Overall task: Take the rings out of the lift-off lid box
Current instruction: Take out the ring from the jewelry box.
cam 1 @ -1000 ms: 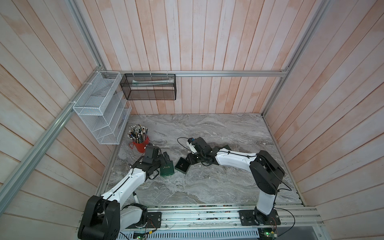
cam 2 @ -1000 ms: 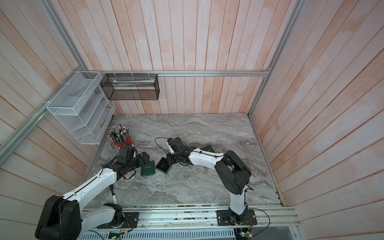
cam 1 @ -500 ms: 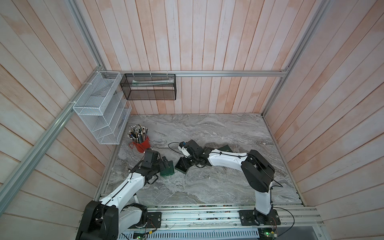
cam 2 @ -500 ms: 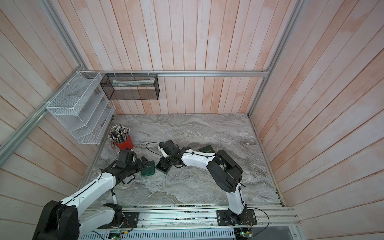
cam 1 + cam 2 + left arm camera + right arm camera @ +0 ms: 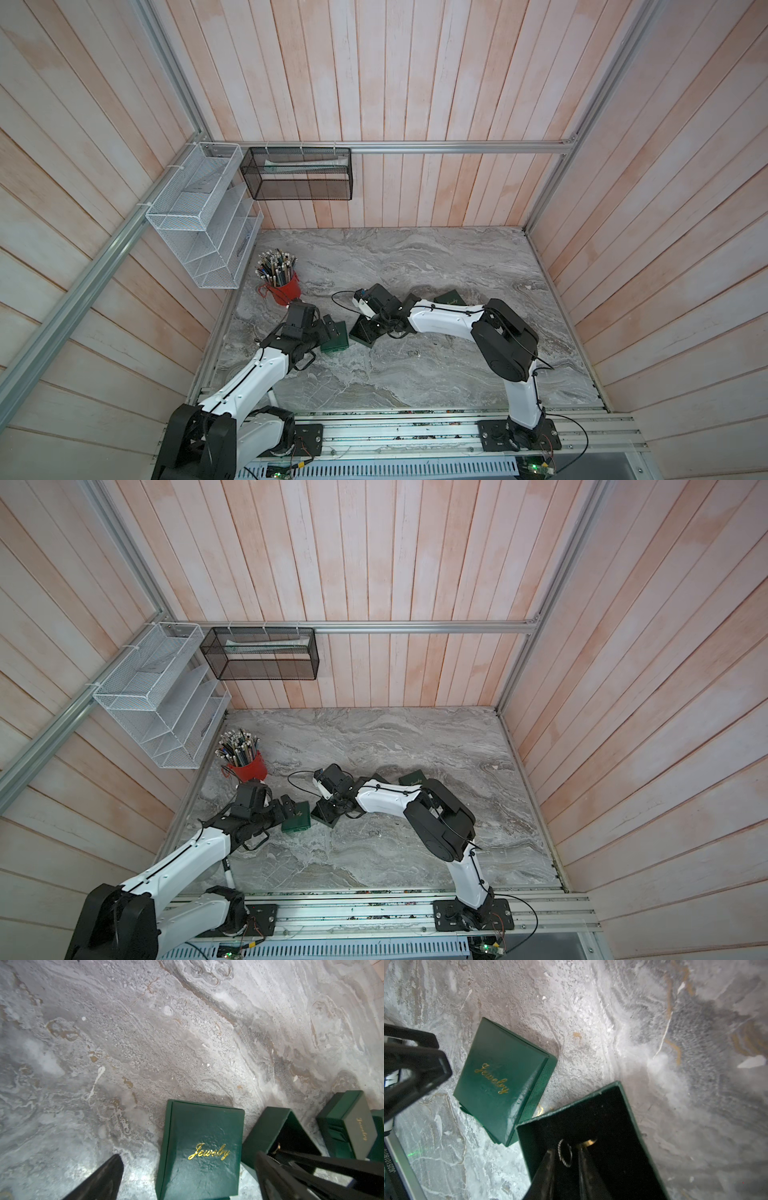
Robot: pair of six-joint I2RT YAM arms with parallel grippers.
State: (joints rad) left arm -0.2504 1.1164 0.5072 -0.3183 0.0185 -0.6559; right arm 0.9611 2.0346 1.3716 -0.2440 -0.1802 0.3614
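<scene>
The open green box with black lining sits on the marble, seen in both top views. A twisted silver ring stands inside it. My right gripper reaches into the box, its jaws narrowly apart on either side of this ring, with thin dark gaps showing. A gold ring lies just past one fingertip. The green lid lettered "Jewelry" rests beside the box. My left gripper hangs wide open over the lid.
A second green jewelry box lies behind the right arm. A red cup of pencils stands at the back left. A white wire rack and a black mesh basket hang on the walls.
My right gripper has swung left and down into the open box. The left arm has shifted only slightly. The box and lid have stayed where they were.
</scene>
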